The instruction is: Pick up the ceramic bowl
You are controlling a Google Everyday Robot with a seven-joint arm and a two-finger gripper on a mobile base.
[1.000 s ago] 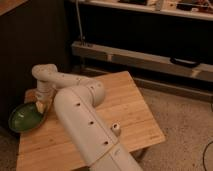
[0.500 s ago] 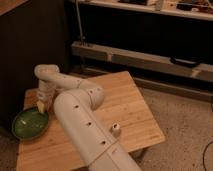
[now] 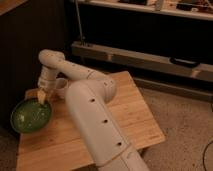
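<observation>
The ceramic bowl (image 3: 30, 116) is shallow, round and glossy dark green, at the left of the wooden table (image 3: 125, 120), and it reaches out past the table's left edge. My gripper (image 3: 42, 97) hangs from the white arm (image 3: 95, 115) and sits on the bowl's far right rim, shut on it. The bowl looks slightly raised and tilted. A small white cup (image 3: 61, 86) stands just right of the gripper, partly hidden by the arm.
A dark shelf unit with a metal rail (image 3: 145, 57) runs behind the table. Speckled floor (image 3: 185, 125) lies to the right. A dark wall stands at the left rear.
The bowl has shifted a little to the right and upward together with the gripper on its rim. The arm has moved upward.
</observation>
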